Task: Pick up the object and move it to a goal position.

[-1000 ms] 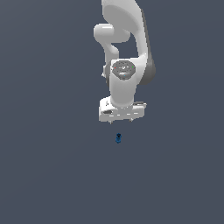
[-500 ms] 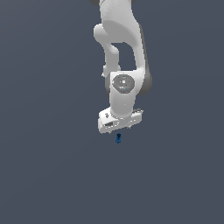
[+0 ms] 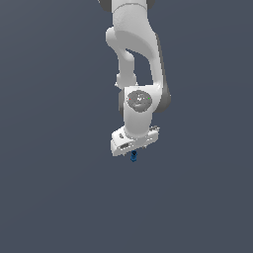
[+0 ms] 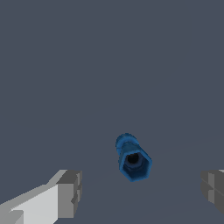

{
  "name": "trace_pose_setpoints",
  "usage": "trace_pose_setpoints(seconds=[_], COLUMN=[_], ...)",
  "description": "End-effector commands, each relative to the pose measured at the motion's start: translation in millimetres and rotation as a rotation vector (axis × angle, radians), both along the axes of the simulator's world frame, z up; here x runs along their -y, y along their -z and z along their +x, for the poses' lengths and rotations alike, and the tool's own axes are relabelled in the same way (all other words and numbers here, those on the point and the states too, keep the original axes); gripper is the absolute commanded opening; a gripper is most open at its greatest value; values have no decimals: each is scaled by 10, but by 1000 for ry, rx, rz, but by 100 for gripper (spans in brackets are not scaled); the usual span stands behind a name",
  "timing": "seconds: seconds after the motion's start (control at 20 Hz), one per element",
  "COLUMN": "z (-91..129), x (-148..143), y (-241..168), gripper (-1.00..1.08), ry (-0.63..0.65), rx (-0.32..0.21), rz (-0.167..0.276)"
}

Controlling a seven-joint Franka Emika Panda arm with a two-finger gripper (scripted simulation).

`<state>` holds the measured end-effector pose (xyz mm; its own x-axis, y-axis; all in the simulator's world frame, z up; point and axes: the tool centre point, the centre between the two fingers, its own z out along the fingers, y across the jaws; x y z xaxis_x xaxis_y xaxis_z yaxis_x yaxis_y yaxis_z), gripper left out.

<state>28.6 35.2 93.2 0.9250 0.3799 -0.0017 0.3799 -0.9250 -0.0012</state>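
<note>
The object (image 3: 133,156) is a tiny bright-blue knobbly cylinder standing on the grey floor, just under the white hand. In the wrist view the object (image 4: 132,158) shows end-on, with a dark hole in its top. My gripper (image 4: 140,190) is open, and the object is still below and ahead of the gap between the two grey fingertips (image 4: 70,193), touching neither. In the exterior view the whole object shows just below the white hand (image 3: 134,140), and the fingertips peek out under the hand.
A plain grey floor (image 3: 54,197) fills both views. The white arm (image 3: 133,54) rises above the hand toward the top of the exterior view. No other objects or goal marker show.
The arm has come down steadily. The hand was well above the object a second ago and now sits close above it, with the object not yet between the fingers. The object has not moved.
</note>
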Motion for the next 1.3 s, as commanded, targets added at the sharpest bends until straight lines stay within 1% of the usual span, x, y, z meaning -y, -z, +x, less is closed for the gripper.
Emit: trace_pose_setpoints(seconds=[0.0, 0.2, 0.55, 0.8, 0.85, 1.25], z=[1, 0, -6, 8, 8, 8], x=[0, 2, 1, 0, 0, 0], y=[2, 99, 443, 504, 504, 504], gripper=[100, 100, 100, 100, -100, -100], ry=[0, -1, -5, -6, -6, -6], rx=[0, 1, 2, 2, 2, 2], rz=[0, 0, 0, 0, 0, 0])
